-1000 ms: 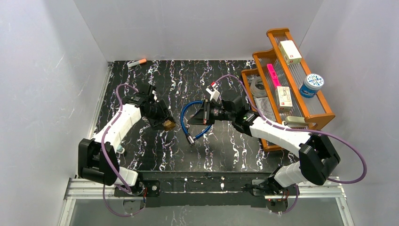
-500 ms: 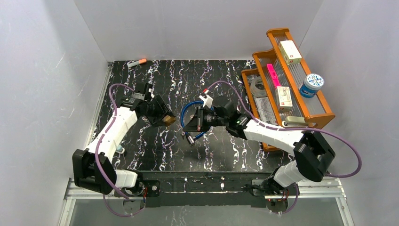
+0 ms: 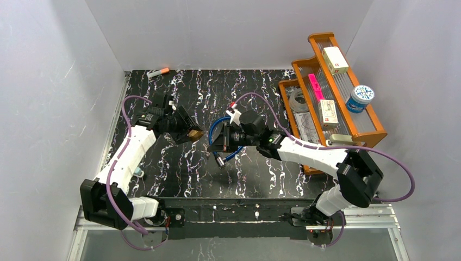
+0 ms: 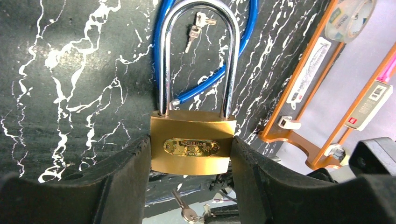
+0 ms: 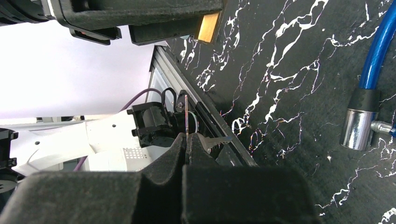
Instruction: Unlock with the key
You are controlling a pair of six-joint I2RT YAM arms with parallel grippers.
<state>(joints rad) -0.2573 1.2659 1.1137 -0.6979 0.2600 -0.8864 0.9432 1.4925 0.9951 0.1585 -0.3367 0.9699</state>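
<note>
Black marbled counter (image 3: pixel 179 168), white walls, wooden rack (image 3: pixel 363 137) on the right. My left claw (image 3: pixel 187 133) is part-way open and clamped on the brass padlock (image 4: pixel 192 140), one finger on each side of the body, held over the left-middle of the counter. Shackle is seated in the body. My right claw (image 5: pixel 187 140) is pinched tight on the key (image 5: pixel 186 112), whose thin blade sticks out past the fingertips. Key is just right of the padlock, not touching it. Blue cable (image 5: pixel 376 56) lies on the counter by the right claw.
</note>
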